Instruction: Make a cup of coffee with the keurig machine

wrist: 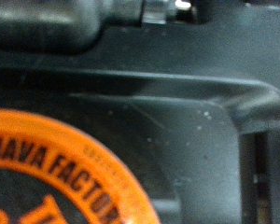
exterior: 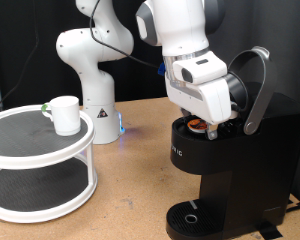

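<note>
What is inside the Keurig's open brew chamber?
An orange-topped pod sits inside the keurig machine, right under the gripper. The pod's body is hidden.

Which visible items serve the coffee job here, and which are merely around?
Job: keurig machine, lid raised; orange-topped pod seated in it; gripper right above the pod; cup on the tiered stand.
Around: white tiered stand; wooden table.

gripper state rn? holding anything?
Gripper: about half open; down at the keurig machine's open pod chamber, right over the orange-topped pod. Holding the pod.
</note>
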{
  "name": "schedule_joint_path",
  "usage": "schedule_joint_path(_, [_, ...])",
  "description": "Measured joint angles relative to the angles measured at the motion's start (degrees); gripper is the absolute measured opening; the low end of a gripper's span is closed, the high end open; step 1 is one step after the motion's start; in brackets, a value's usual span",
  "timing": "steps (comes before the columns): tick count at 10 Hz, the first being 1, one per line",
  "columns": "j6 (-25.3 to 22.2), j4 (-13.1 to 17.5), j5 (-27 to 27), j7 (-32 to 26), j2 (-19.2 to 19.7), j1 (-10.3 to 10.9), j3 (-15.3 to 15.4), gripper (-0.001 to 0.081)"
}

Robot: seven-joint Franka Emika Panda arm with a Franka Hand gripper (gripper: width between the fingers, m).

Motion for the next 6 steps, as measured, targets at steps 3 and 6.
schedule_joint_path(3, [1.2,-0.2,2.1,-0.8,0.0,-0.1,-0.2,0.0802])
schedule_joint_path(6, [3.5,-0.9,9.3,-5.2,-1.5,-0.2,-1.3,0.0803])
